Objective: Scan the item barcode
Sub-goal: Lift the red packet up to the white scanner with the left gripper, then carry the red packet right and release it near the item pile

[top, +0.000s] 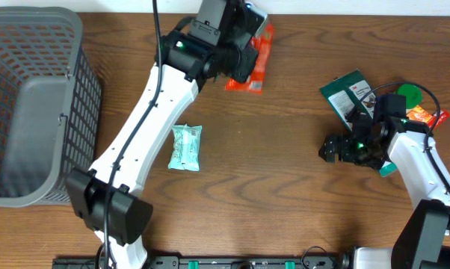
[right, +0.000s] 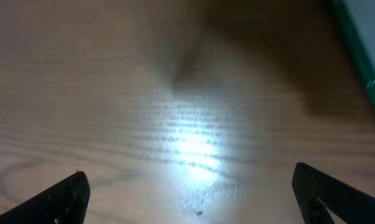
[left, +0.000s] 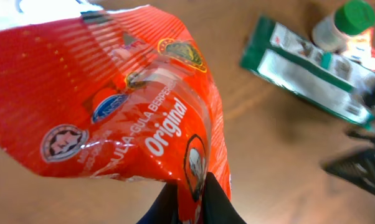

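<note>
The item, a red snack packet (top: 260, 58) printed "Original", hangs at the back middle of the table, above the wood. My left gripper (left: 190, 194) is shut on the bottom edge of the red packet (left: 113, 93), which fills the left wrist view. No barcode shows on the side my left wrist camera sees. My right gripper (top: 332, 149) hovers low over the table at the right. Its fingers (right: 63, 200) stand wide open with only bare wood and a bright patch of light between them.
A grey mesh basket (top: 81, 71) stands at the far left. A mint-green packet (top: 185, 147) lies mid-table. At the right are a dark green package (top: 348, 93), a green-capped bottle (top: 410, 95) and an orange packet (top: 428, 116), close behind the right arm.
</note>
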